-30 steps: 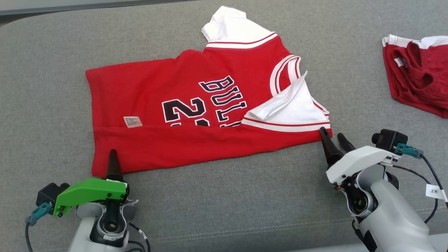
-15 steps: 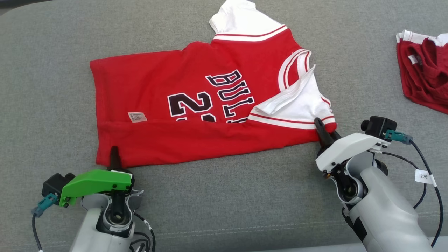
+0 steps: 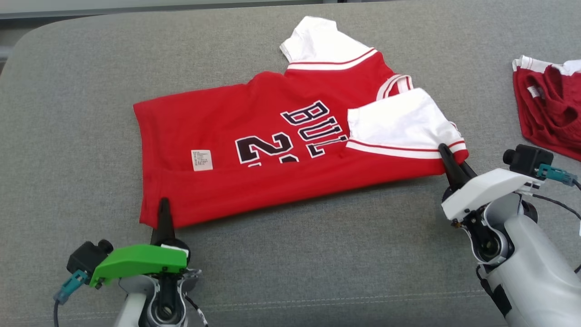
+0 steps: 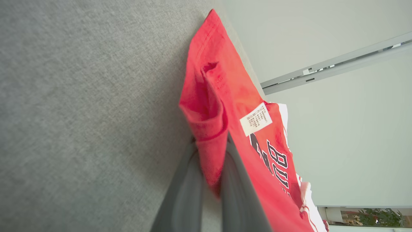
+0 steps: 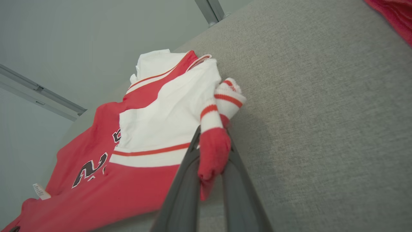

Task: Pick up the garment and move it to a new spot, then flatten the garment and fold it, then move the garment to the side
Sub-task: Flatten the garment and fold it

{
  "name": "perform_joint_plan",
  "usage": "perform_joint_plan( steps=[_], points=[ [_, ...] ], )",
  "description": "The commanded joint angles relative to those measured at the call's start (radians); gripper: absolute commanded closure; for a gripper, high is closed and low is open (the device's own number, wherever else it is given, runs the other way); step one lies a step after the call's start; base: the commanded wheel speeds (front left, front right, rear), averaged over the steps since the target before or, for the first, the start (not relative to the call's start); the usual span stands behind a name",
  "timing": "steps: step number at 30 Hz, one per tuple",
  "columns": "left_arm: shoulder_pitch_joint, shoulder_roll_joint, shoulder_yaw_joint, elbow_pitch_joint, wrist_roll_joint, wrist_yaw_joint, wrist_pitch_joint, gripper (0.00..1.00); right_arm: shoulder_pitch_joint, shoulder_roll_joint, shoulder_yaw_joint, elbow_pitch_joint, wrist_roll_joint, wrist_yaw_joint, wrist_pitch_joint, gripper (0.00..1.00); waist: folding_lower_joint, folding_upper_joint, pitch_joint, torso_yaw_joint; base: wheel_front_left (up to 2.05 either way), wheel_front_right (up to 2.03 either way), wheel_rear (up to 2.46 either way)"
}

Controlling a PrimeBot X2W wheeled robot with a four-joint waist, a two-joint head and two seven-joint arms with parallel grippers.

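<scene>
The garment (image 3: 254,136) is a red jersey with white sleeves and dark lettering, lying partly folded on the grey cushion (image 3: 317,254). My left gripper (image 3: 164,211) is shut on its near left hem corner; in the left wrist view the red cloth (image 4: 210,154) is pinched between the two fingers. At the near right corner, by the white sleeve, my right gripper (image 3: 449,161) is shut on the garment. The right wrist view has that bunched red and white corner (image 5: 214,151) clamped between the fingers, lifted slightly off the cushion.
A second red and white garment (image 3: 549,109) lies crumpled at the right edge of the cushion. The cushion's rounded far left corner (image 3: 32,41) ends at a pale wall. Bare grey fabric lies in front of the jersey.
Both grippers have gone from open to shut on the jersey's near corners. The white sleeve's flap has flattened. The head camera has shifted, so the whole picture has moved.
</scene>
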Motion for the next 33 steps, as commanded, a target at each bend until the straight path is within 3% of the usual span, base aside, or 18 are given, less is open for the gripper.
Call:
perform_joint_plan(
  steps=[1, 8, 22, 23, 24, 25, 26, 33],
  points=[
    [0.035, 0.003, -0.002, -0.026, 0.011, 0.006, -0.006, 1.00, 0.035, -0.015, -0.020, -0.023, -0.018, -0.001, 0.009, 1.00, 0.0000, 0.0000, -0.009, 0.004, 0.00, 0.00, 0.00],
    [0.155, -0.011, -0.055, -0.101, 0.023, 0.033, -0.001, 1.00, 0.191, 0.008, -0.121, -0.132, -0.084, -0.001, 0.055, 1.00, 0.0000, 0.0000, -0.016, 0.008, 0.00, 0.00, 0.00],
    [0.197, -0.002, -0.047, -0.021, 0.060, 0.030, -0.015, 1.00, 0.344, 0.110, -0.248, -0.205, -0.205, -0.001, 0.099, 1.00, 0.0000, 0.0000, -0.034, -0.003, 0.00, 0.00, 0.00],
    [0.199, -0.001, -0.047, -0.015, 0.061, 0.031, -0.015, 1.00, 0.350, 0.115, -0.251, -0.207, -0.212, -0.001, 0.100, 0.64, 0.0000, 0.0000, -0.038, -0.003, 0.00, 0.00, 0.00],
    [0.201, 0.001, -0.046, -0.010, 0.062, 0.031, -0.016, 0.59, 0.356, 0.119, -0.255, -0.211, -0.217, -0.001, 0.103, 0.24, 0.0000, 0.0000, -0.041, -0.003, 0.00, 0.00, 0.00],
    [0.203, 0.001, -0.044, -0.006, 0.063, 0.030, -0.014, 0.18, 0.362, 0.123, -0.258, -0.214, -0.220, -0.001, 0.105, 0.00, 0.0000, 0.0000, -0.046, -0.004, 0.00, 0.00, 0.00],
    [0.206, 0.002, -0.043, -0.003, 0.065, 0.031, -0.014, 0.00, 0.368, 0.128, -0.261, -0.220, -0.222, -0.001, 0.108, 0.00, 0.0000, 0.0000, -0.050, -0.004, 0.00, 0.00, 0.00],
    [0.235, 0.045, -0.047, -0.020, 0.117, 0.071, -0.016, 0.00, 0.420, 0.130, -0.308, -0.282, -0.244, -0.001, 0.118, 0.00, 0.0000, 0.0000, -0.075, -0.013, 0.00, 0.00, 0.00]
  ],
)
